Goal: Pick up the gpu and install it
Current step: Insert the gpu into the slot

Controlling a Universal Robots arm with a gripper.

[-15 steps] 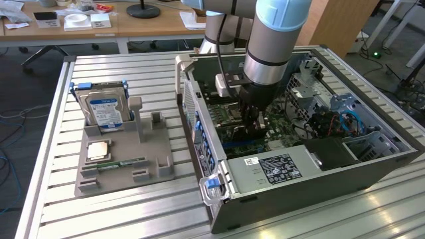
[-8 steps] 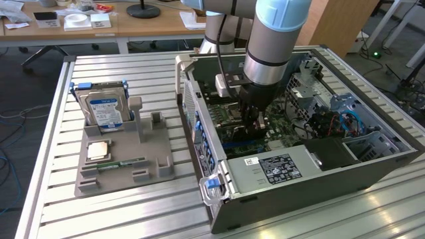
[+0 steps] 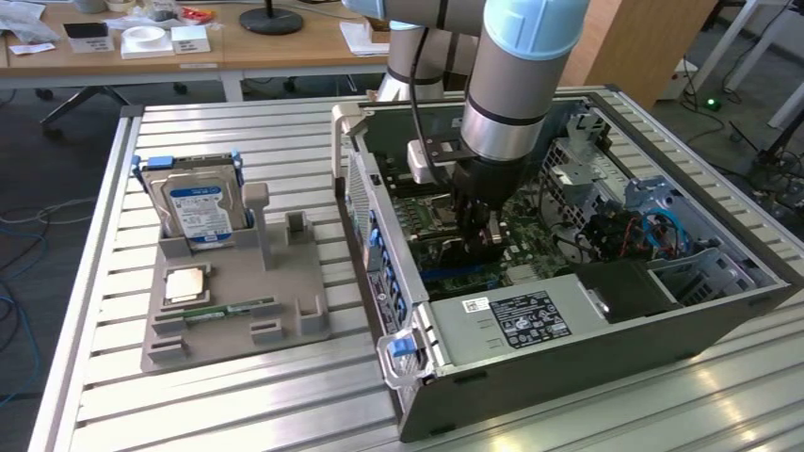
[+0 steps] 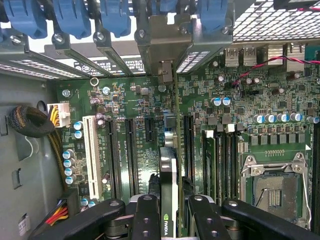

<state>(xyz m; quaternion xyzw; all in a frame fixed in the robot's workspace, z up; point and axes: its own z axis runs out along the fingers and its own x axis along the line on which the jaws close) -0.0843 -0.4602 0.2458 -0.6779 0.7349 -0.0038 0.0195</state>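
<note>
The pincer (image 3: 479,235), at the centre of the exterior view inside the open computer case (image 3: 603,367), is clamped on the gpu (image 4: 169,172). The card stands edge-on between its fingers (image 4: 146,215) over the motherboard (image 4: 240,100). Its long axis runs parallel to the black expansion slots (image 4: 131,150).

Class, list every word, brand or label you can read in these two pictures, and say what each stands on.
"NVIDIA": on the edge of the gpu held in the gripper.
Too small to read: the label of the hard drive, the black label on the computer case, the motherboard print.
</note>
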